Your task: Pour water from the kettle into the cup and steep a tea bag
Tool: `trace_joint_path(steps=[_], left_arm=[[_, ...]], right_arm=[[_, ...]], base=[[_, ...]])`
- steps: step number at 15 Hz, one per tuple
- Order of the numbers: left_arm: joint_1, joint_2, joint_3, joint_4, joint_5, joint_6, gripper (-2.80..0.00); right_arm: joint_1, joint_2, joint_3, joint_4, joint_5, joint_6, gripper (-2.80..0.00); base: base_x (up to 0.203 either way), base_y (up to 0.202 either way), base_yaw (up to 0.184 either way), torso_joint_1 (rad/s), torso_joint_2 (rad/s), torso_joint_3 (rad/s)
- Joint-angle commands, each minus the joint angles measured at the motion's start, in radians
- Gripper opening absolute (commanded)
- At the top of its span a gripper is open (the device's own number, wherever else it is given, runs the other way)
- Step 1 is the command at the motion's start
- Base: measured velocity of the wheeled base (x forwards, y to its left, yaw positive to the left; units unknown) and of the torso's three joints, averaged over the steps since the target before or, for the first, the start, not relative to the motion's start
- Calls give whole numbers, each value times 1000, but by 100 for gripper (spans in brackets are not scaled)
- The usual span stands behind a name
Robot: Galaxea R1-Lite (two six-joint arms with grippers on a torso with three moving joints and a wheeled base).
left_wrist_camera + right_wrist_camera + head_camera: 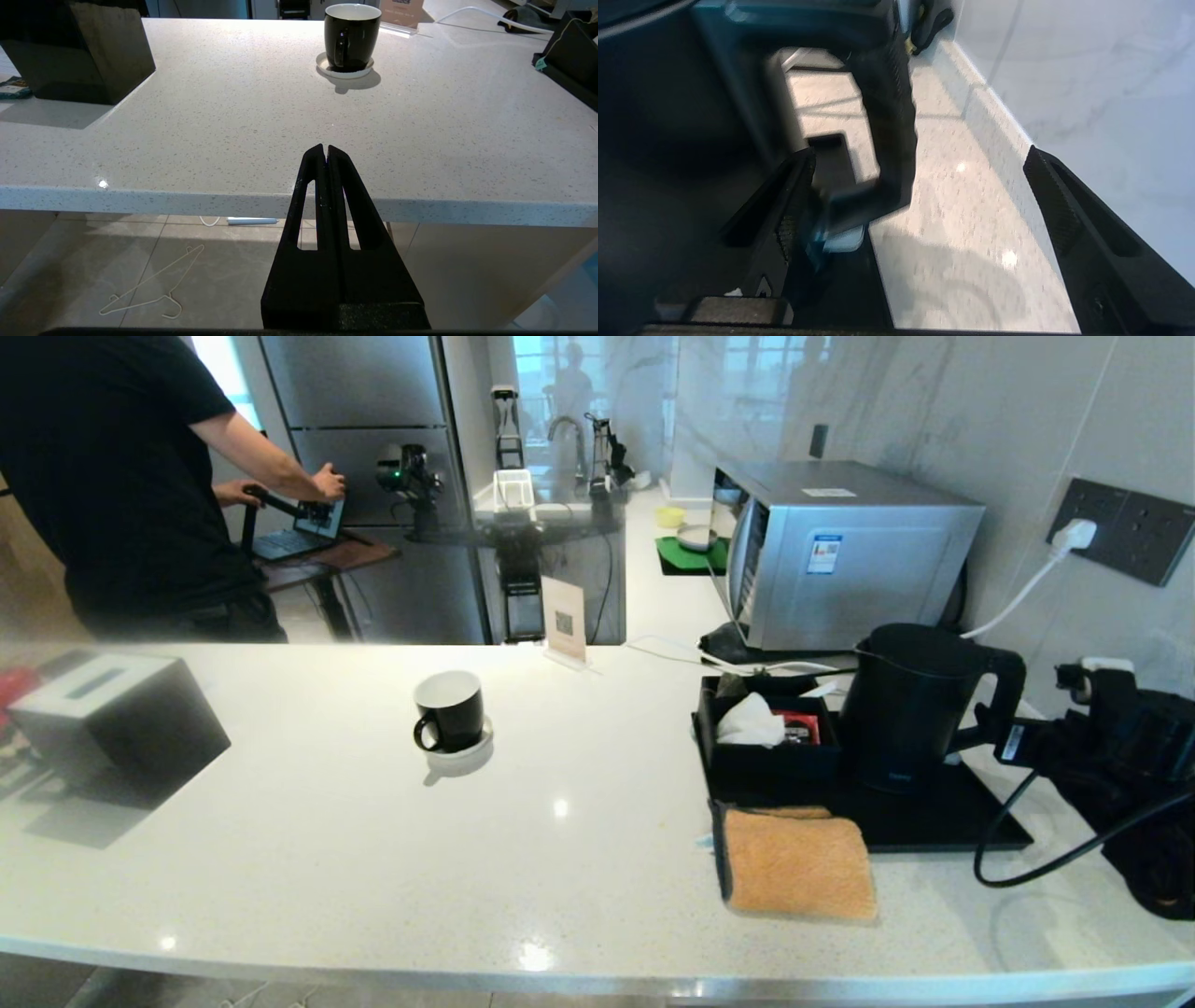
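The right gripper (920, 196) has its fingers spread wide, one finger (794, 205) against the inner side of the kettle handle (887, 116) and the other well out on the wall side — the handle stands between them, not clamped. In the head view this gripper (1004, 733) sits at the far right of the counter (373, 840), just right of the kettle (910, 705), which stands upright on a black tray (934, 817). At the front of that tray an orange cloth (798, 863) lies partly over the edge, and a black box with white tissue (752, 723) sits beside the kettle on its left. Behind it stands a silver microwave (845, 555).

The left gripper (325, 151) has its fingers pressed together, holding nothing, and hangs just off the front edge of the counter — parked. Ahead of it the cup (351, 35) stands upright on its white saucer (345, 72), handle toward the robot, well apart from the kettle. The cup's white inside shows no tea bag. A dark tissue box (112, 719) sits at the counter's left end. A person in black (112, 476) stands beyond the counter.
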Motion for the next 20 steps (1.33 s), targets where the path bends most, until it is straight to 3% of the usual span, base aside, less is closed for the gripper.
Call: trace_joint_path(steps=[1, 9, 20], left_arm=[[0, 1, 0, 0, 0, 0, -280], [0, 1, 0, 0, 0, 0, -280], [0, 1, 0, 0, 0, 0, -280]], right_arm=[[-1, 44, -45, -8, -10, -1, 0], [-3, 110, -222, -1, -10, 6, 0], [-1, 132, -266, -7, -6, 5, 0]], base=[[0, 0, 0, 0, 0, 0], [0, 0, 0, 0, 0, 0], [0, 0, 0, 0, 0, 0]])
